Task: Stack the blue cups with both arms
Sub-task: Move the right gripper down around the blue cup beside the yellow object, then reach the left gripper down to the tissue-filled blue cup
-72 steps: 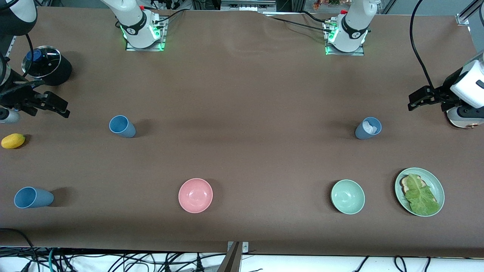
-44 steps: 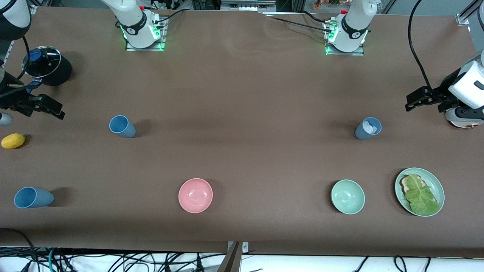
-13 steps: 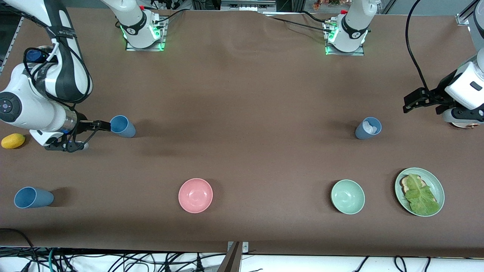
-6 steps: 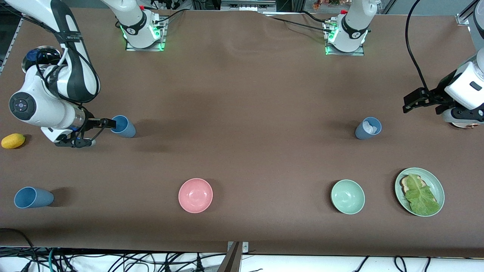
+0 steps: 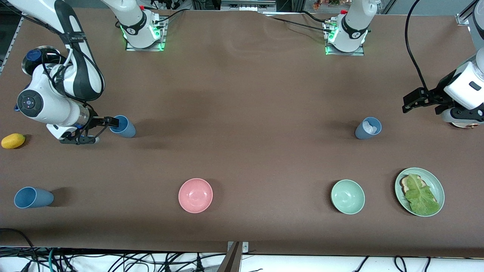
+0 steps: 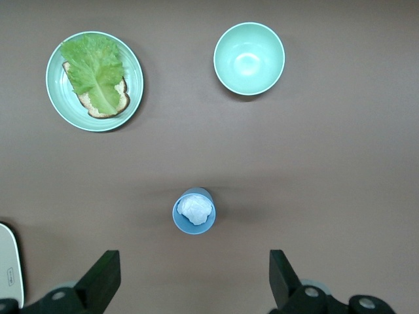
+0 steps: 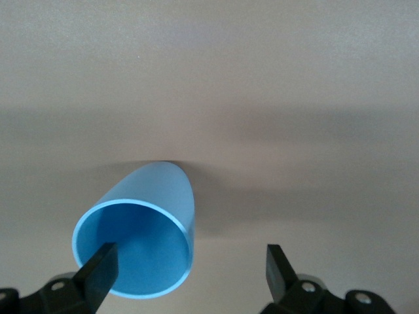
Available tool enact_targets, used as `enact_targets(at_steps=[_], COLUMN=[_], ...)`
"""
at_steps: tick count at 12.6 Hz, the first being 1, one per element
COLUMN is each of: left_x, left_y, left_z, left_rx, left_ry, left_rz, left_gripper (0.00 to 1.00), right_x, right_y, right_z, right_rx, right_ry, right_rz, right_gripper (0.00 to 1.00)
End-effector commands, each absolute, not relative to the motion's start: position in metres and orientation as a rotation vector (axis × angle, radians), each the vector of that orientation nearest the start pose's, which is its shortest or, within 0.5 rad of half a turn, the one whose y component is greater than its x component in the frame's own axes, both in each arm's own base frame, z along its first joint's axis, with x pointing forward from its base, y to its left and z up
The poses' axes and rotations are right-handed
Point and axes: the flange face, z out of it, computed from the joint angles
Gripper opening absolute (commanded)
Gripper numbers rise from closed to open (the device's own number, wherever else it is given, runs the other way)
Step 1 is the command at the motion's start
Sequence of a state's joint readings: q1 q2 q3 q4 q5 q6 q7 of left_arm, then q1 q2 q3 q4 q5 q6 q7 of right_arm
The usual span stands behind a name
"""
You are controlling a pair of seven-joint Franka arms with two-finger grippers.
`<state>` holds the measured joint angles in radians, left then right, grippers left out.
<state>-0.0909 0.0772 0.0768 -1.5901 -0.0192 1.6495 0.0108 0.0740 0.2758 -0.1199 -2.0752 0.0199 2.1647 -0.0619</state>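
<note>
Right tool (image 7: 186,268): spread wide, empty, low at the mid-blue cup (image 5: 123,126), one finger (image 7: 98,269) at its rim, cup off-centre in the gap (so not yet gripped, I judged).
Left tool (image 6: 193,278): waited wide and empty above the grey-blue cup (image 6: 194,211), which held a white wad.
Third blue cup (image 5: 32,197): nearer the front camera, apart on the worktop (image 5: 245,94).

Along the table's camera-side edge: round pink bowl (image 5: 195,195), pale green bowl (image 5: 348,197), green plate (image 5: 435,183) of lettuce-topped toast (image 5: 419,194); yellow lemon (image 5: 13,140) at the right arm's end.
</note>
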Motion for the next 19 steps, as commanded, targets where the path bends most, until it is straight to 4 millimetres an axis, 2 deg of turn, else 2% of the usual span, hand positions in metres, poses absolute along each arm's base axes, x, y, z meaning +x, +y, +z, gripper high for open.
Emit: enact_targets(at_steps=[1,2,3,4,5,6,7,8,9,10,12,14,15,17,19], left_x=[0.582,0.588,0.593,0.607,0.614,0.616,0.617,0.619,0.616,0.613,0.614,0.604,0.599,0.591,0.588], left_y=[-0.023,-0.027,-0.021,-0.029,-0.032,-0.035,-0.038,-0.055,-0.079,-0.094,-0.111,-0.123,-0.126,-0.136,-0.129], left_z=[0.580,0.566,0.555,0.512,0.485,0.463,0.452,0.433,0.416,0.399,0.368,0.330,0.316,0.304,0.297], left_rx=[-3.253,-3.259,-3.273,-3.255,-3.242,-3.221,-3.212,-3.172,-3.097,-3.064,-3.059,-3.071,-3.076,-3.073,-3.069], left_ry=[0.072,0.076,0.054,0.067,0.118,0.152,0.171,0.223,0.297,0.330,0.373,0.394,0.373,0.354,0.350], left_rz=[0.033,0.072,0.098,0.218,0.291,0.361,0.393,0.438,0.479,0.520,0.521,0.461,0.447,0.469,0.497], left_gripper=[1.00,1.00,1.00,1.00,1.00,1.00,1.00,1.00,1.00,1.00,1.00,1.00,1.00,1.00,1.00], right_x=[0.554,0.554,0.554,0.554,0.554,0.554,0.555,0.554,0.554,0.554,0.554,0.552,0.551,0.546,0.545], right_y=[-0.026,-0.026,-0.026,-0.025,-0.025,-0.025,-0.026,-0.026,-0.026,-0.026,-0.026,-0.026,-0.025,-0.026,-0.026], right_z=[0.288,0.288,0.288,0.289,0.289,0.288,0.289,0.289,0.288,0.288,0.287,0.283,0.280,0.273,0.272], right_rx=[-3.117,-3.117,-3.117,-3.117,-3.117,-3.117,-3.118,-3.117,-3.117,-3.117,-3.118,-3.117,-3.118,-3.119,-3.120], right_ry=[-0.021,-0.021,-0.021,-0.023,-0.023,-0.023,-0.021,-0.021,-0.021,-0.021,-0.021,-0.020,-0.022,-0.019,-0.019], right_rz=[0.267,0.267,0.267,0.265,0.265,0.267,0.265,0.265,0.267,0.267,0.267,0.276,0.270,0.262,0.262], right_gripper=[1.00,1.00,1.00,1.00,1.00,1.00,1.00,1.00,1.00,1.00,0.99,0.99,0.99,0.97,0.95])
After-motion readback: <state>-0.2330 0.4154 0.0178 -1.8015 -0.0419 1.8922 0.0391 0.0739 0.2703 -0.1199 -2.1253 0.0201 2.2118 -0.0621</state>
